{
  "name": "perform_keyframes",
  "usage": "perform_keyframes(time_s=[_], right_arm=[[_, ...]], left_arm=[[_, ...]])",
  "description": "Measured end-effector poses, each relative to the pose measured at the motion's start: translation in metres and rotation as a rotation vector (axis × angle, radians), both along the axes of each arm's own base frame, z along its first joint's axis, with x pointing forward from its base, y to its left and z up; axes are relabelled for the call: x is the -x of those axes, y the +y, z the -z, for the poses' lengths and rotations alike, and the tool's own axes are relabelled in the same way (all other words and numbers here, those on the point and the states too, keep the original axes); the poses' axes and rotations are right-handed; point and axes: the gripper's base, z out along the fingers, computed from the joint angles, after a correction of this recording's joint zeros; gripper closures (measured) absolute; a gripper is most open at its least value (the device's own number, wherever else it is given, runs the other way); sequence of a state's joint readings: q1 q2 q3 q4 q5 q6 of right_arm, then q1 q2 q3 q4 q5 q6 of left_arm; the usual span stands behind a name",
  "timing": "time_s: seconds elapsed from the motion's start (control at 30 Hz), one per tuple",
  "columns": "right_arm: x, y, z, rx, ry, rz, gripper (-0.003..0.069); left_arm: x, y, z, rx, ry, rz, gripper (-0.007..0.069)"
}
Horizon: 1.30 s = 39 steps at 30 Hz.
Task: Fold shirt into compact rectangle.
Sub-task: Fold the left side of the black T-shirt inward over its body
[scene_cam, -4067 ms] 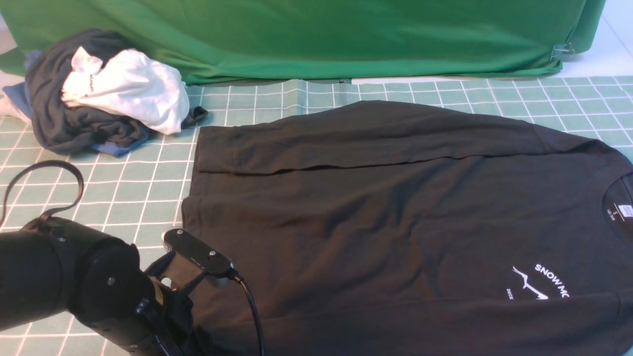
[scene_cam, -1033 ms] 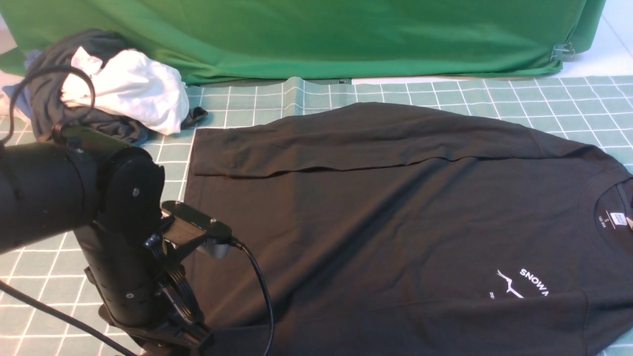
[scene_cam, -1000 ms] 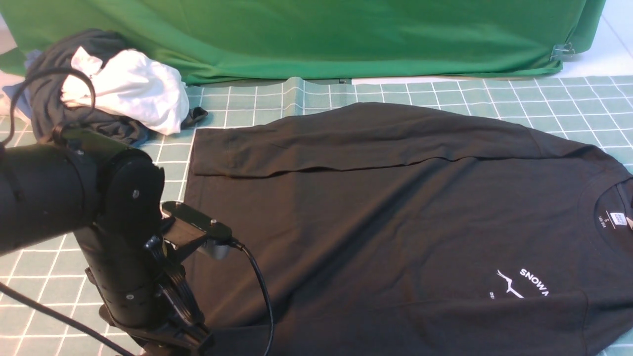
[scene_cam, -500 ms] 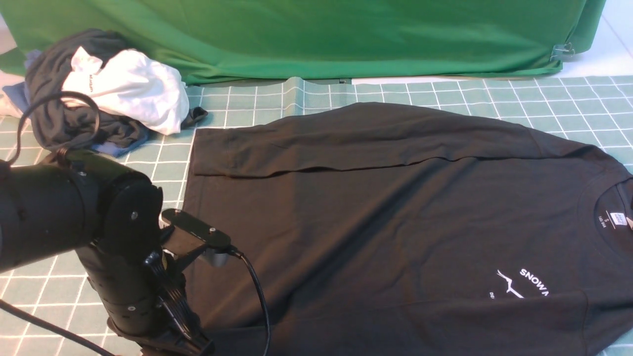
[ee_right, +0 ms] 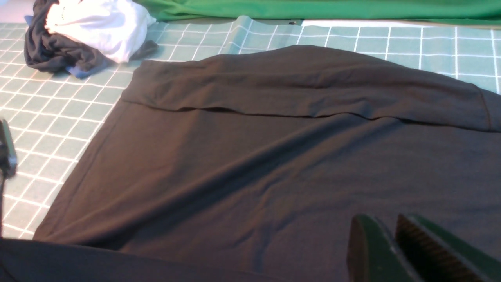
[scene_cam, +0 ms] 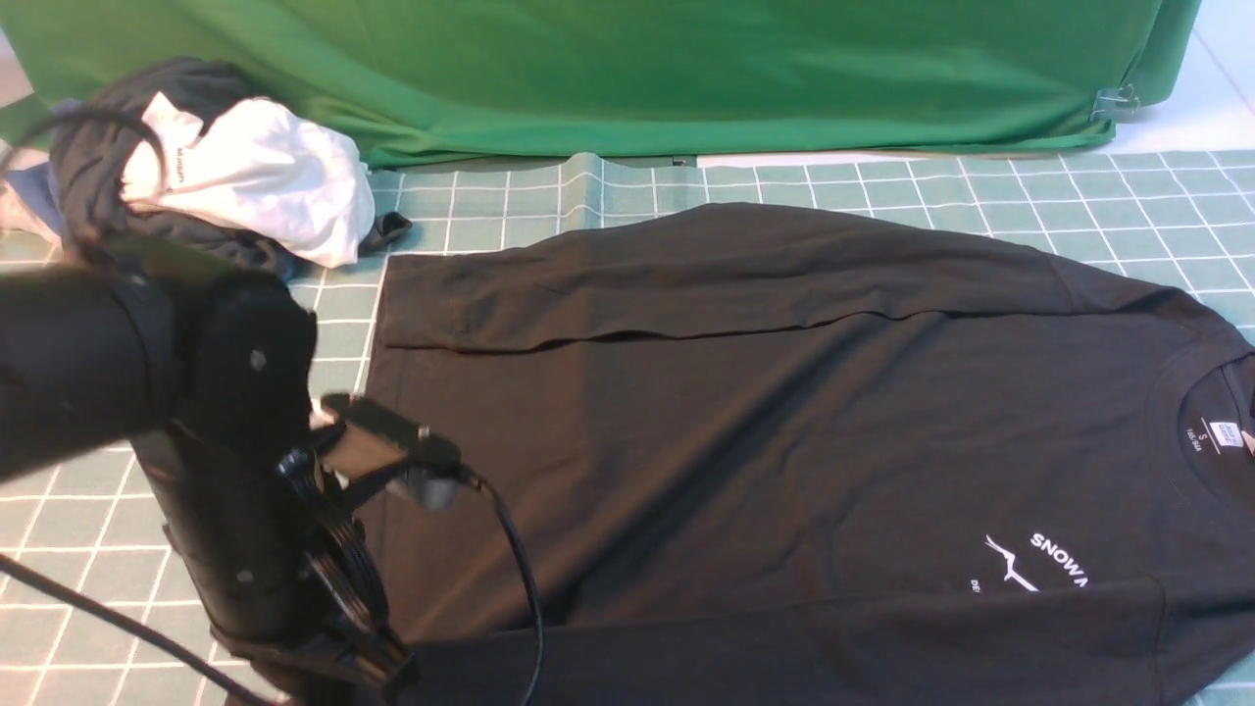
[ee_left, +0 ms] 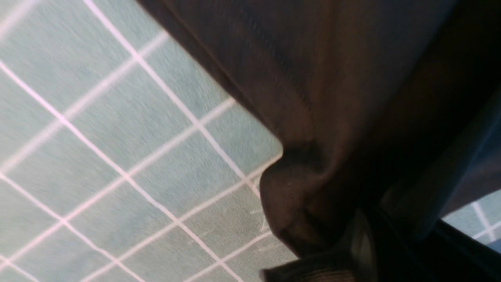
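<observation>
The black shirt (scene_cam: 765, 422) lies spread on the green grid mat (scene_cam: 127, 490), collar to the right. Its white neck tag (scene_cam: 1224, 432) and white chest print (scene_cam: 1039, 564) face up. The far sleeve (scene_cam: 706, 275) is folded across the body. My left arm (scene_cam: 216, 461) stands over the near left corner of the shirt. In the left wrist view my left gripper (ee_left: 352, 243) is shut on a bunched corner of the shirt (ee_left: 305, 196), raised off the mat (ee_left: 117, 137). My right gripper (ee_right: 385, 227) hovers over the shirt (ee_right: 274, 168), fingers almost together with nothing between.
A pile of dark and white clothes (scene_cam: 206, 186) sits at the back left of the mat. A green cloth backdrop (scene_cam: 637, 69) closes the far edge. A black cable (scene_cam: 515, 579) hangs from the left wrist camera over the shirt.
My left gripper has closed on the shirt's near left corner. The left arm has risen slightly, lifting that corner off the mat. The right gripper has not moved.
</observation>
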State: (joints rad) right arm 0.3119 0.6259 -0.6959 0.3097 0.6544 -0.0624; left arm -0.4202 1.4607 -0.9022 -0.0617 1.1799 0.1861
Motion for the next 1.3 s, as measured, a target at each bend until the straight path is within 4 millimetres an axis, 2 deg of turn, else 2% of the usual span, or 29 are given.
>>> perform_keyframes(time_s=[0.03, 0.1, 0.2, 0.37, 0.43, 0.53, 0.57, 0.67, 0.77, 0.8, 0.93, 1.13, 1.3], right_arm=[[0.0, 0.0, 0.0, 0.0, 0.0, 0.0, 0.0566], [0.0, 0.0, 0.0, 0.0, 0.0, 0.0, 0.0566], [0.0, 0.0, 0.0, -0.001, 0.0, 0.0, 0.0566], [0.0, 0.0, 0.0, 0.0, -0.001, 0.0, 0.0566], [0.0, 0.0, -0.001, -0.002, -0.007, 0.002, 0.0566], [-0.001, 0.0, -0.002, -0.007, -0.018, 0.004, 0.0566], [-0.001, 0.0, -0.002, -0.007, -0.018, 0.004, 0.0566], [-0.001, 0.0, -0.002, -0.008, -0.021, 0.005, 0.0566], [-0.001, 0.0, -0.002, -0.008, -0.021, 0.005, 0.0566], [-0.001, 0.0, -0.002, -0.008, -0.021, 0.005, 0.0566], [-0.001, 0.0, -0.002, -0.008, -0.021, 0.005, 0.0566], [-0.001, 0.0, -0.002, -0.009, -0.02, 0.005, 0.0561], [-0.001, 0.0, -0.002, -0.008, -0.019, 0.005, 0.0559]], left_arm=[[0.0, 0.0, -0.002, 0.003, -0.007, 0.002, 0.061], [-0.003, -0.005, -0.02, 0.036, -0.077, 0.014, 0.061], [-0.007, -0.007, -0.032, 0.051, -0.115, 0.018, 0.061], [-0.024, -0.009, -0.058, 0.038, -0.249, 0.038, 0.061], [-0.033, -0.009, -0.066, 0.027, -0.291, 0.039, 0.061], [-0.057, -0.009, -0.075, 0.018, -0.332, 0.011, 0.0608], [-0.059, -0.009, -0.073, 0.016, -0.328, 0.008, 0.0608], [-0.09, -0.007, -0.069, 0.008, -0.33, -0.04, 0.0608], [-0.115, -0.003, -0.057, -0.011, -0.306, -0.074, 0.0608], [-0.116, -0.003, -0.058, -0.011, -0.309, -0.077, 0.0608], [-0.146, 0.002, -0.037, -0.04, -0.27, -0.105, 0.0608], [-0.171, -0.002, -0.019, -0.059, -0.256, -0.099, 0.0608], [-0.177, -0.002, -0.009, -0.082, -0.248, -0.086, 0.0602]])
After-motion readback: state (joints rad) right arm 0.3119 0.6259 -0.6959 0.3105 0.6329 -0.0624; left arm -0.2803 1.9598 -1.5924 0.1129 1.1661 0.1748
